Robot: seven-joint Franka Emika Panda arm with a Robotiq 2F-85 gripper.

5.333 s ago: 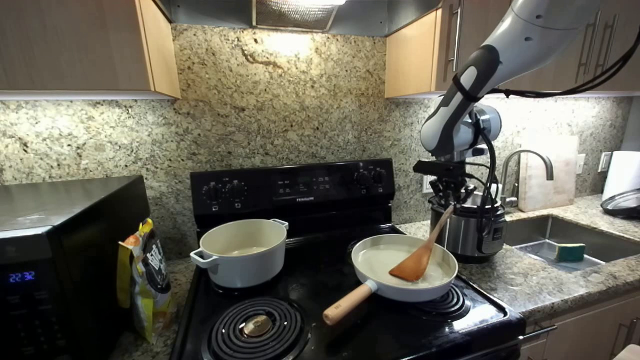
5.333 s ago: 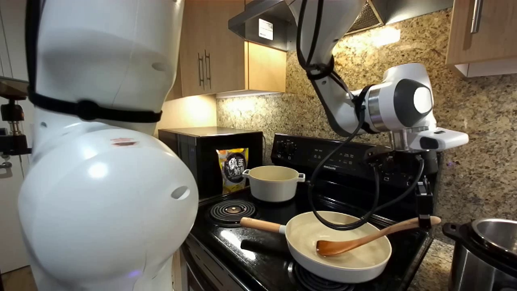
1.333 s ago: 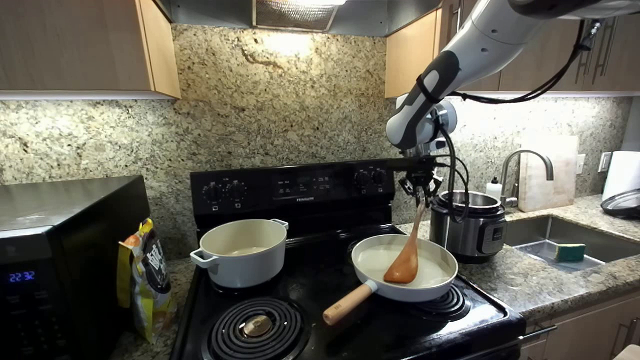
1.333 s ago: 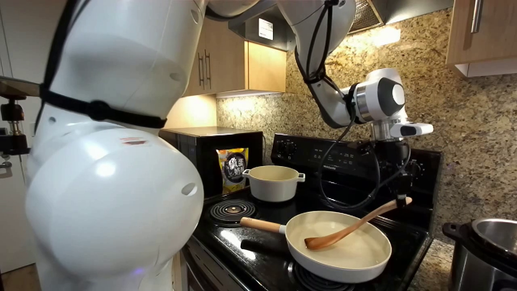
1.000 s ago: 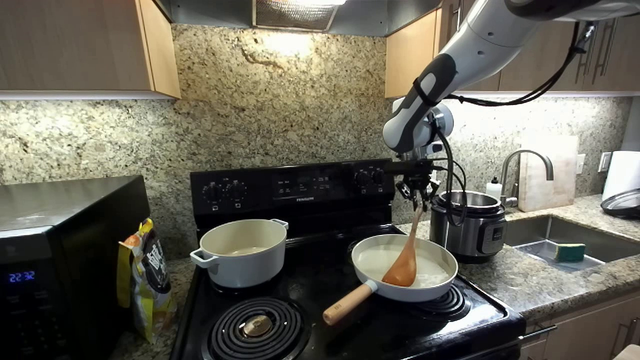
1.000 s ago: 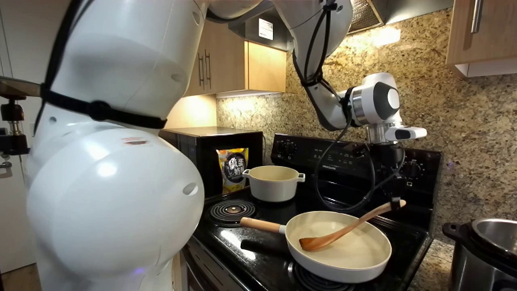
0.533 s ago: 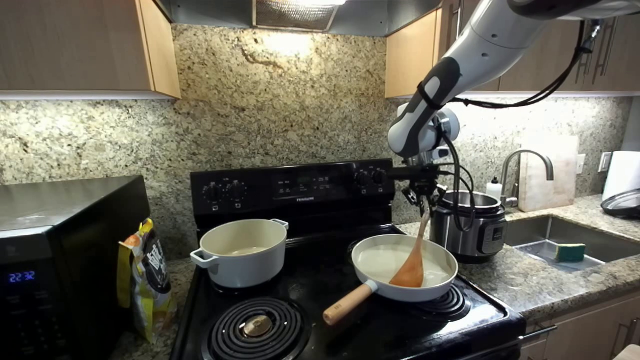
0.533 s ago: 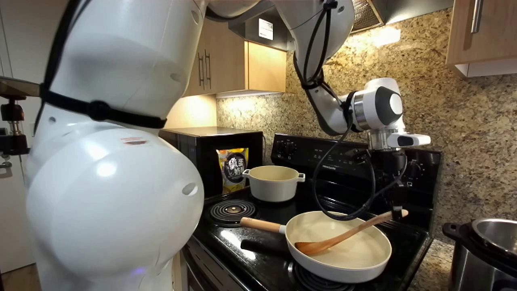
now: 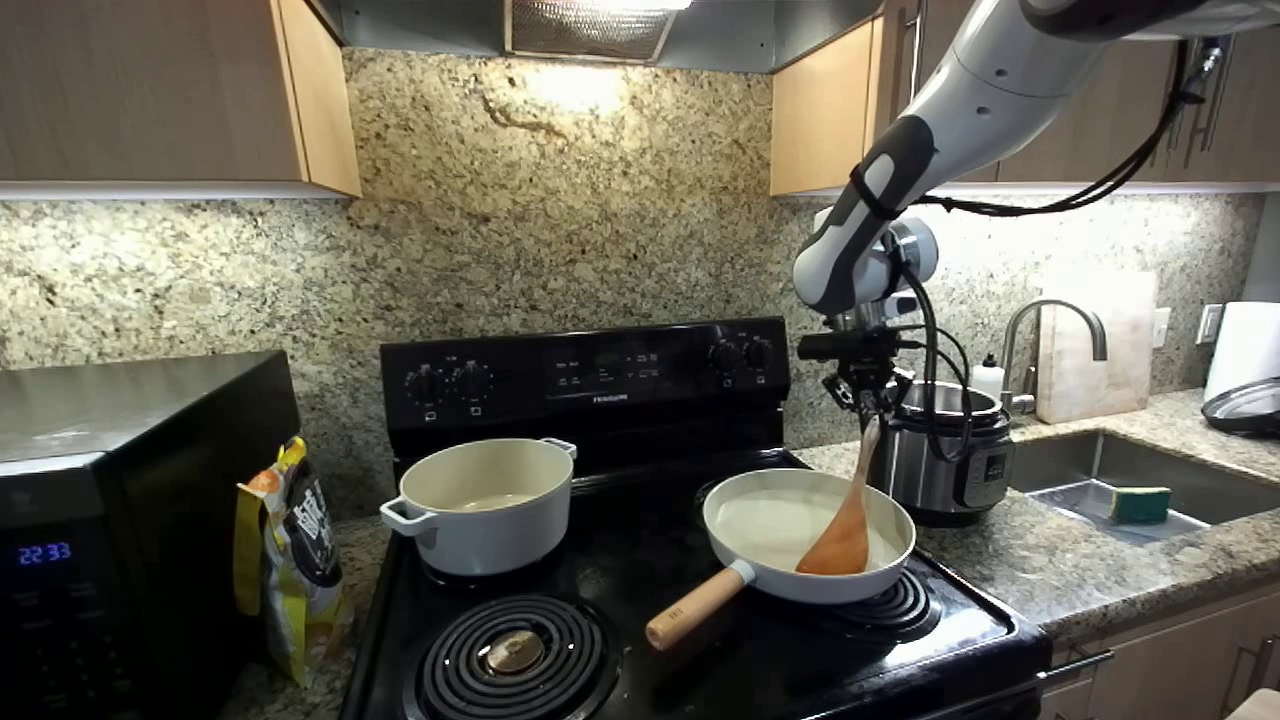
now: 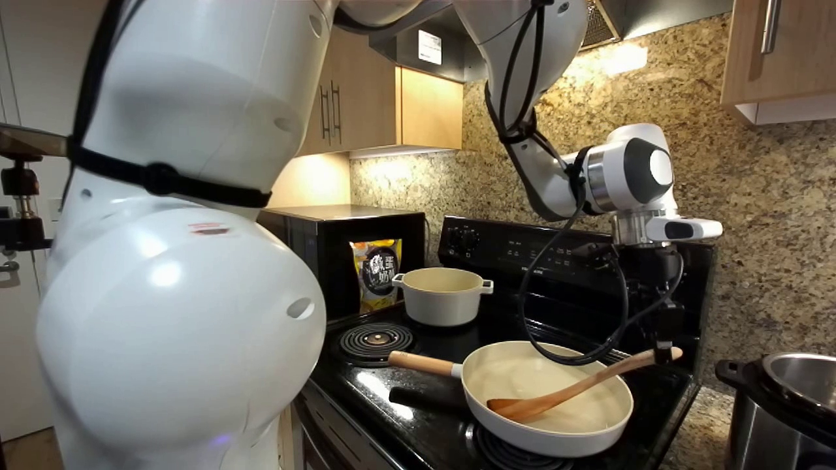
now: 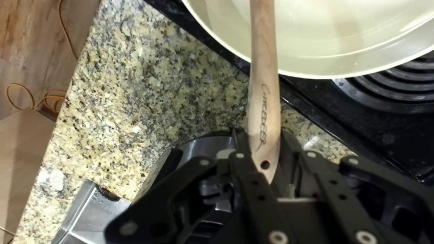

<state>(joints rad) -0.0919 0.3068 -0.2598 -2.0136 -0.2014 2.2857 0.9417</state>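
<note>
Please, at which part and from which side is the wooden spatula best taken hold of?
Probably by the upper handle of the wooden spatula, from above, pinching its sides, as the claw does: this part is slim and slants up out of the pan, while the blade lies inside.

You have one arm (image 9: 1000,100), one claw (image 11: 262,139) and two fingers (image 11: 290,144). You can count one spatula (image 9: 838,545), one pan (image 9: 770,510) and one pot (image 9: 490,540), and on these last two, three handles (image 9: 700,605): the pan gives you one, the pot two. Your one stove (image 9: 650,540) shows four knobs (image 9: 427,385) and, clearly, two coils (image 9: 465,645); more you cannot make out. Besides those, you get one microwave (image 9: 180,500), one bag (image 9: 300,560), one cooker (image 9: 915,480), one hood (image 9: 590,28), one sink (image 9: 1060,455), one tap (image 9: 1099,342), one sponge (image 9: 1140,505), one bottle (image 9: 988,378), one board (image 9: 1100,385) and one roll (image 9: 1245,350).
</note>
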